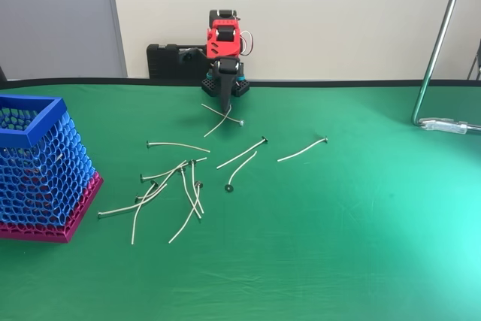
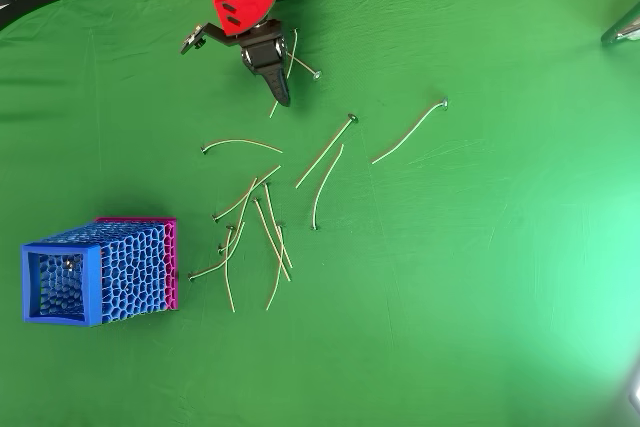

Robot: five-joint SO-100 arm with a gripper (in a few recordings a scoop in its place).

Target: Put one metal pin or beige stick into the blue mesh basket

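Gripper: the red arm's gripper (image 1: 225,104) points down at two crossed pins (image 1: 222,118), jaws narrow, nothing held.
Pins: scattered on the green cloth (image 1: 361,223).
Basket: blue mesh basket (image 2: 62,252) stands well apart.
Advice: pinch one shaft only.

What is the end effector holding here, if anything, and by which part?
Nothing. The end effector is down at the two crossed beige pins nearest the arm's base, its tip at their crossing, but it grips neither.
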